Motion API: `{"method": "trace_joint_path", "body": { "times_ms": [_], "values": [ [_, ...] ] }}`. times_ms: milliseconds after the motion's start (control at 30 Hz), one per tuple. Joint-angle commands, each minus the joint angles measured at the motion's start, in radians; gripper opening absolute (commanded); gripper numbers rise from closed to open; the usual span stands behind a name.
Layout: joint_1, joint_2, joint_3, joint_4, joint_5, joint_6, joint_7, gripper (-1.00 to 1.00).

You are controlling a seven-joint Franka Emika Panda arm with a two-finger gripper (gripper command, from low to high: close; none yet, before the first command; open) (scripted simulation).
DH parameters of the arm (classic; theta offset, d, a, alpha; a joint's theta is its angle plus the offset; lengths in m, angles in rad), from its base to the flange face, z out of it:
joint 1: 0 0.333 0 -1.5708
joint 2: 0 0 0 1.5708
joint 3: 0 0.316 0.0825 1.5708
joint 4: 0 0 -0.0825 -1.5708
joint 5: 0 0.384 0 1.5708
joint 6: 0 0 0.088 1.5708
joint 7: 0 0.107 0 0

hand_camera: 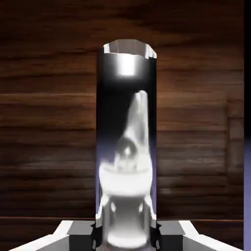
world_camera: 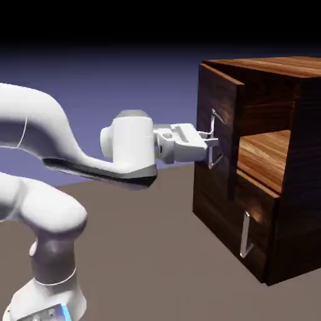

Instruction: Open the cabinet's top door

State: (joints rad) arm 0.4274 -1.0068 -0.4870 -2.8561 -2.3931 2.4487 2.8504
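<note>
1. I have the pincer [world_camera: 212, 142] closed on the top door's handle [world_camera: 213, 119]; the hand view shows the bar squarely between the tips.
2. The top door [world_camera: 216, 94] is the cabinet's [world_camera: 303, 68] upper front panel, above the lower door [world_camera: 256, 213]. It already stands ajar, its free edge swung out from the frame, with the inner shelf [world_camera: 266, 153] showing through the gap.
3. I should draw the handle along the door's arc, not straight back, turning the wrist with the panel so the bar doesn't twist out.
4. I want slow, even motion and a steady squeeze; rushing could slide the tips along that smooth bar.
5. My arm [world_camera: 37, 122] reaches in from the exterior view's left, elbow bent, forearm low, the hand [world_camera: 182, 143] roughly level and pointing at the panel.
</note>
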Motion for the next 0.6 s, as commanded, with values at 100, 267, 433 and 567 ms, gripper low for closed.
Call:
{"method": "trace_joint_path", "body": {
  "times_ms": [100, 267, 433, 567],
  "values": [
    [-0.044, -0.078, 0.128, -0.078, 0.176, -0.075, -0.068, -1.0],
    [-0.054, -0.161, 0.283, -0.148, 0.394, -0.176, -0.14, -1.0],
    [-0.026, -0.217, 0.444, -0.188, 0.611, -0.293, -0.194, -1.0],
    [0.015, -0.23, 0.581, -0.195, 0.785, -0.401, -0.219, -1.0]
  ]
}}
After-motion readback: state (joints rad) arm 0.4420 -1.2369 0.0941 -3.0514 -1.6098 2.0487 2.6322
